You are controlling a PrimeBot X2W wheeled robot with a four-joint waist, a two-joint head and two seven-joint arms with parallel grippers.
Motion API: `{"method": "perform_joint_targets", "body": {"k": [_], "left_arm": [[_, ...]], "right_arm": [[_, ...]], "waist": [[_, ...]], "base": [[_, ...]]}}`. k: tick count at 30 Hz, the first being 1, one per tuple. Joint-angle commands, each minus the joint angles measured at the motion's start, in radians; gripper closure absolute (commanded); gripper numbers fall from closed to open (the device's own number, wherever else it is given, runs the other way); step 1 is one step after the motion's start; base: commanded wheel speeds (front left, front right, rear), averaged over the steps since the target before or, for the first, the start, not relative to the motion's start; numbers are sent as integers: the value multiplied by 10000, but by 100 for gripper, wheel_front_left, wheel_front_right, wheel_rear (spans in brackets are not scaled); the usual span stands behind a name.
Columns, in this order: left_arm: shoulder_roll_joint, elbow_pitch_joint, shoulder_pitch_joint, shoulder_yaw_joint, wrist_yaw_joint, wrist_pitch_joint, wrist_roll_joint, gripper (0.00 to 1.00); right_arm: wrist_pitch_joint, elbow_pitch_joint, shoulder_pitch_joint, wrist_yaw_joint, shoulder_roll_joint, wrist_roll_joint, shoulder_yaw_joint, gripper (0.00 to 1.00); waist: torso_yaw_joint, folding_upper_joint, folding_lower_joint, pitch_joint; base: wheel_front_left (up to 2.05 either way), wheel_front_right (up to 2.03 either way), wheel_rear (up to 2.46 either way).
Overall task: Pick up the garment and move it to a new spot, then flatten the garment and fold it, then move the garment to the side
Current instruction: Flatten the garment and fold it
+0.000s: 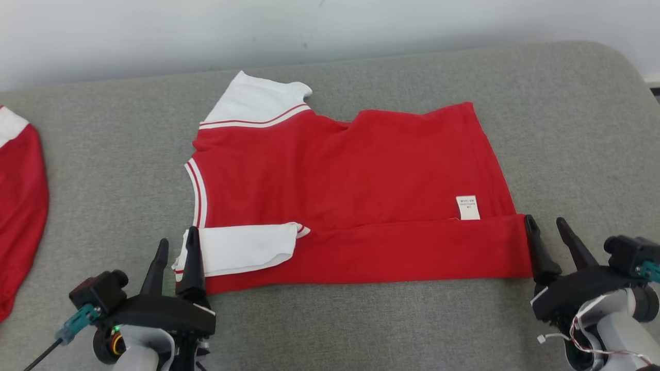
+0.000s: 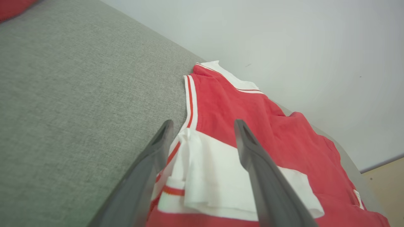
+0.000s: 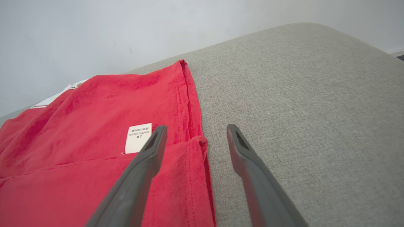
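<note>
Here, garment (image 1: pixel 361 175) bears white label (image 1: pixel 467 207), print unreadable.

Reads as soft matt cloth on the garment (image 1: pixel 361 170), coarse weave on the cushion (image 1: pixel 567 129), matt plastic on the fingers (image 2: pixel 262 176).

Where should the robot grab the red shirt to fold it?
Probably by the two ends of the near folded edge: the left gripper at the white sleeve, the right gripper at the hem corner, coming from the robot's side. The red shirt lies flat, and that doubled edge gives a lip.
</note>
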Motion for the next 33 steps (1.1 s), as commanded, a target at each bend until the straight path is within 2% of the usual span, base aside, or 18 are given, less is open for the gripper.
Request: {"method": "perform_joint_targets", "body": {"k": [1,7,12,20,27,28,29,30,31,33], "left_arm": [[-18,103,214,87,-88,-160,161,0],[-61,20,1157,332,-163,-334,432,0],[-136,20,1779,222,-203,-359,768,0],[-132,362,1442,-80,-31,-358,1250,0],[-144,1368,779,-266,-140,-295,1430,0],[-105,1541,687,-345,-126,-272,1541,32],[-80,1689,580,-375,-131,-284,1580,76],[-118,1783,519,-355,-164,-301,1568,100],[-153,1913,493,-347,-214,-313,1570,100],[-205,2047,438,-299,-264,-337,1597,100]], "right_arm": [[-250,164,209,-24,-83,85,94,0],[-609,277,894,-24,-366,-53,529,0],[-668,386,1213,-24,-298,57,634,0],[-416,824,788,-24,-149,-240,923,0],[-467,1766,185,-24,90,-696,1349,0],[-473,1938,122,-24,166,-731,1403,1],[-497,2046,46,-24,259,-722,1454,54],[-535,2154,-11,-24,331,-693,1496,87],[-585,2264,-46,-24,381,-649,1521,100],[-709,2339,-84,-24,444,-566,1558,100]], "waist": [[176,-1,-2,-207],[331,-1,-2,-472],[359,-1,-2,-524],[272,-1,-2,-376],[191,-1,-2,-233],[179,-1,-2,-240],[169,-1,-2,-256],[174,-1,-2,-283],[185,-1,-2,-322],[231,-1,-2,-443]], "base": [[0,0,0],[0,0,0],[0,0,0],[0,0,0],[0,0,0],[0,0,0],[0,0,0],[0,0,0],[0,0,0],[0,0,0]]}}
